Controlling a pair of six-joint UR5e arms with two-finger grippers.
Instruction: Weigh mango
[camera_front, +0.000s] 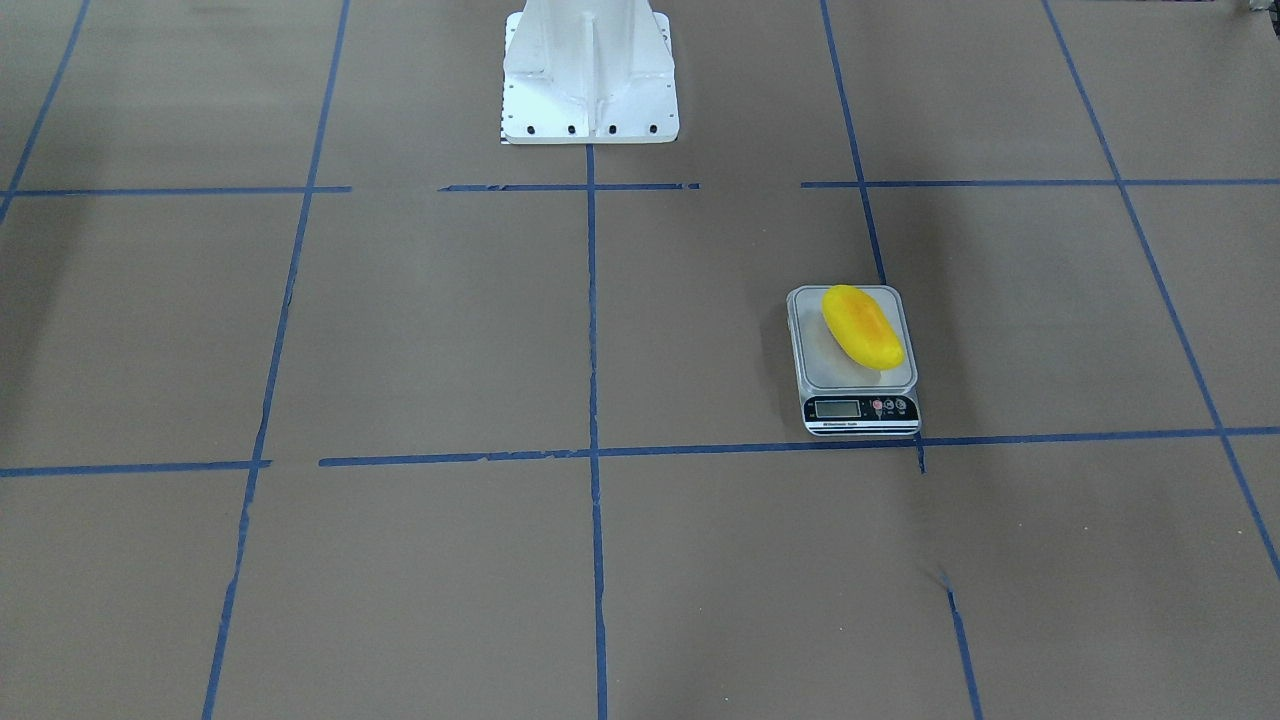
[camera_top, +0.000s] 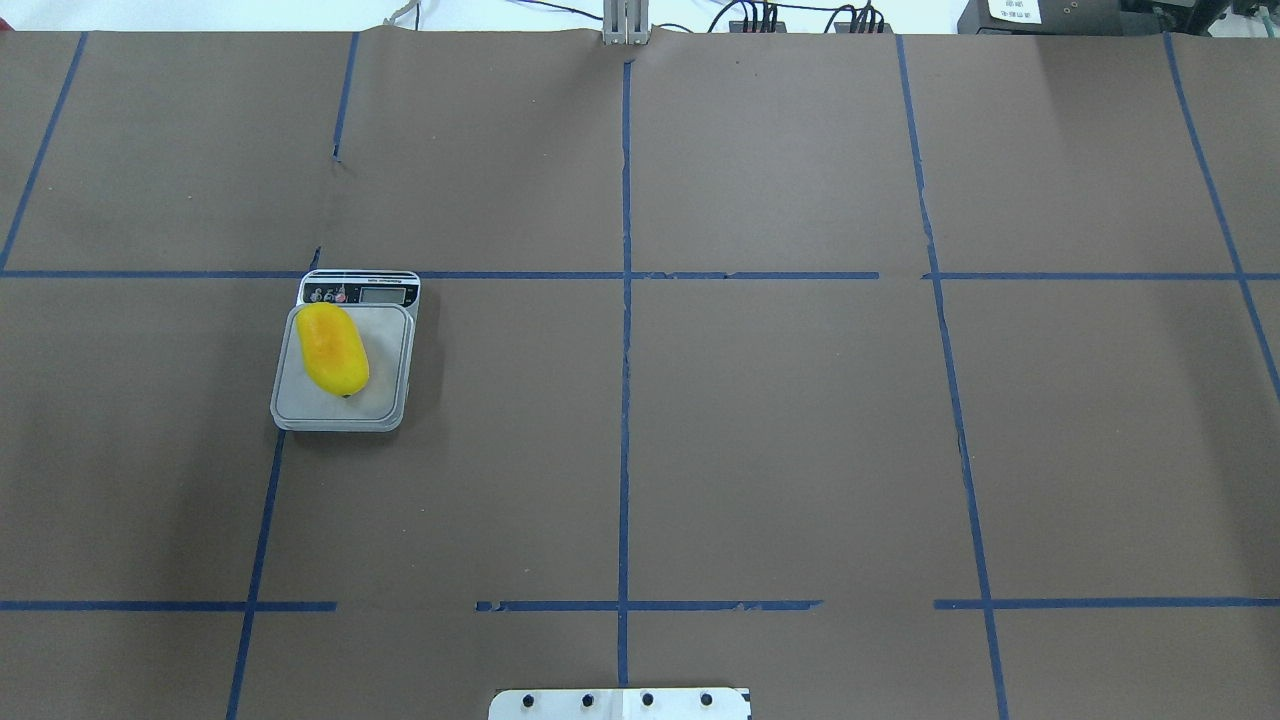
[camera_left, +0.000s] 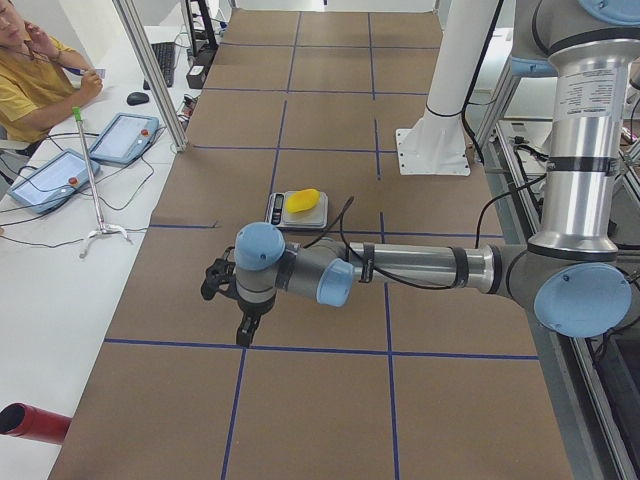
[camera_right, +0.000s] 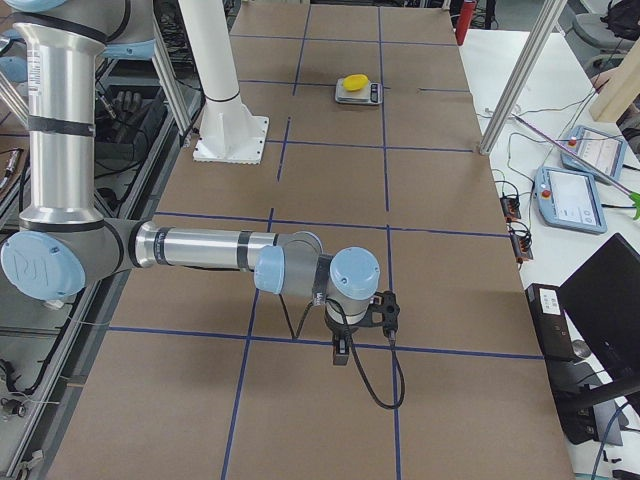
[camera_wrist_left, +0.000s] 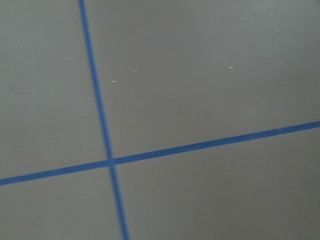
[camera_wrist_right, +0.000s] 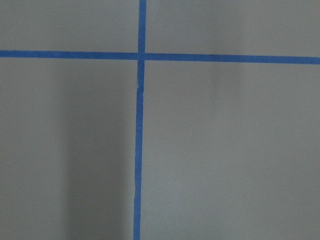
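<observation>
brown table (camera_top: 800, 450), one mango (camera_top: 333, 349) on one scale (camera_top: 386, 372)

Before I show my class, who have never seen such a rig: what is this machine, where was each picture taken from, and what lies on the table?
Six cameras caught one moment. The machine is two robot arms at a brown table with blue tape lines. Two views look down on it, two look along it from its ends, two sit on the wrists and show only tabletop. A yellow mango lies on a scale. The left end effector and right end effector hang apart from it, seemingly empty.
</observation>
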